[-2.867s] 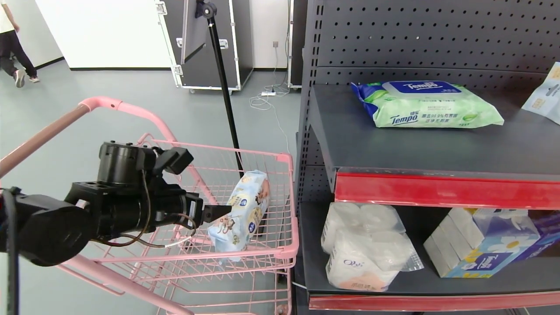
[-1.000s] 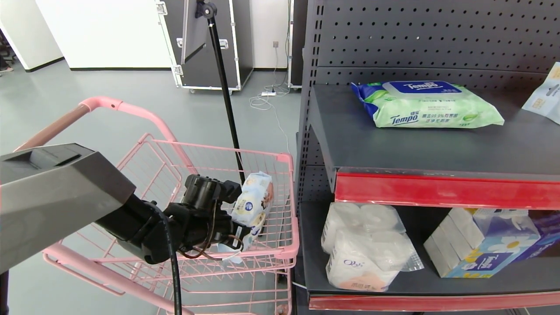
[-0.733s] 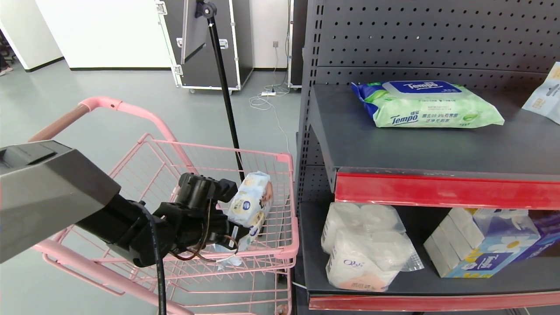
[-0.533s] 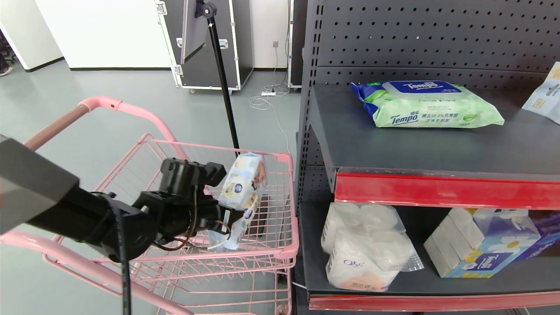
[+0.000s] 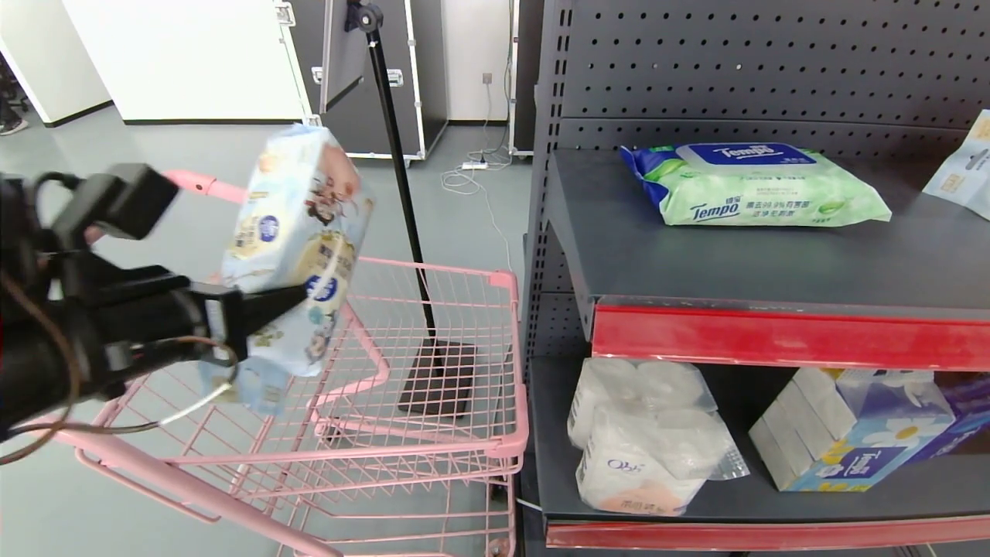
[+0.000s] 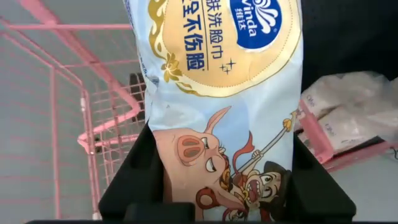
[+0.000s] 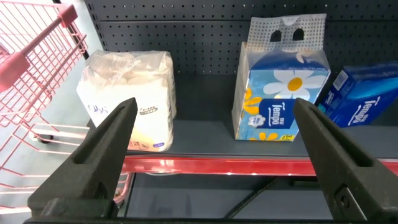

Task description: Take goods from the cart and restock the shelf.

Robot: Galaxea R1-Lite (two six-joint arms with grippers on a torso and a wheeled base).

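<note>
The soft pack of wipes (image 5: pixel 298 209) could sag or slip from the left gripper (image 5: pixel 286 303) during transfer, being gripped below its middle; it could also catch on the red shelf edge (image 5: pixel 773 336). It is clamped upright between the fingers (image 6: pixel 140 180), one on either side, above the pink cart (image 5: pixel 517 363). The right gripper (image 7: pixel 214 155) is held spread and empty before the lower shelf (image 7: pixel 205 140).
</note>
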